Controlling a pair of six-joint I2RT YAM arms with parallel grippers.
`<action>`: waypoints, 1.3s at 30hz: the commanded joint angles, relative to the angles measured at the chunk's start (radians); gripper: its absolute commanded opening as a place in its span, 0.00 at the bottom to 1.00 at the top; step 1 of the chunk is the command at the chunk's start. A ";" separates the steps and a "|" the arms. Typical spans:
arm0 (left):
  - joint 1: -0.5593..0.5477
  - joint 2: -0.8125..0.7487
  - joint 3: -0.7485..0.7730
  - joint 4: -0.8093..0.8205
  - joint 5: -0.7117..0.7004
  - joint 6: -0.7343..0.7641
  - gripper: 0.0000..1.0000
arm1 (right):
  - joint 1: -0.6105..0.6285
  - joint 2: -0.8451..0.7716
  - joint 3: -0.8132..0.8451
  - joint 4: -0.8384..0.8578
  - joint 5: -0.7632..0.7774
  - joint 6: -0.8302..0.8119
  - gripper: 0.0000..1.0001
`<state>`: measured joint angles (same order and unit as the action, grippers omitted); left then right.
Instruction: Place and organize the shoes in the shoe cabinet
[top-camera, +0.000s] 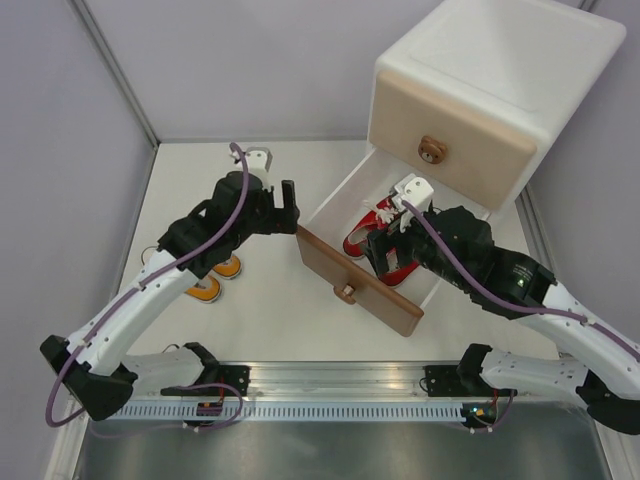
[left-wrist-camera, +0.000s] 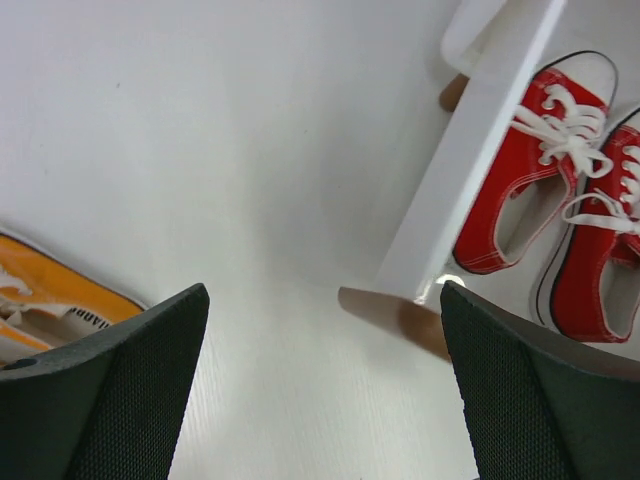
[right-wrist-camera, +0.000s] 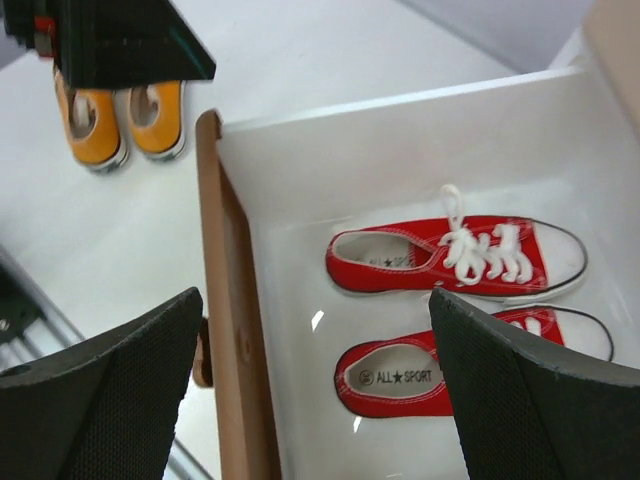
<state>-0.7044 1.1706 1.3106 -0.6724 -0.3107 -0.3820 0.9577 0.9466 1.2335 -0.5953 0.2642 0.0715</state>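
Observation:
The white shoe cabinet (top-camera: 500, 60) stands at the back right. Its beige upper drawer (top-camera: 455, 135) is closed and its brown lower drawer (top-camera: 360, 282) is pulled out. Two red shoes (right-wrist-camera: 450, 260) (right-wrist-camera: 440, 378) lie side by side inside the open drawer, also visible in the left wrist view as the red shoes (left-wrist-camera: 520, 190). Two orange shoes (right-wrist-camera: 90, 125) (right-wrist-camera: 158, 120) sit together on the table, partly under the left arm as the orange shoes (top-camera: 215, 280). My right gripper (right-wrist-camera: 315, 390) hovers open above the drawer's near end. My left gripper (left-wrist-camera: 325, 400) hangs open over bare table between the drawer and the orange pair.
The brown drawer front with its knob (top-camera: 347, 293) juts toward the middle of the table. The drawer's white side wall (left-wrist-camera: 470, 170) lies just right of my left gripper. Grey walls enclose the table at the left and back.

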 joint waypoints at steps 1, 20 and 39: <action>0.089 -0.077 -0.068 -0.001 0.064 -0.060 0.99 | -0.002 0.041 0.058 -0.115 -0.143 -0.018 0.98; 0.221 -0.399 -0.571 0.197 0.002 -0.003 0.98 | 0.131 0.227 0.035 -0.225 -0.001 0.070 0.94; 0.227 -0.272 -0.416 0.220 -0.039 0.158 0.98 | 0.141 0.210 0.089 -0.359 0.521 0.134 0.92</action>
<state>-0.4850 0.8978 0.8928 -0.4992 -0.3149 -0.2821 1.1217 1.1877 1.2724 -0.9051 0.5522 0.2050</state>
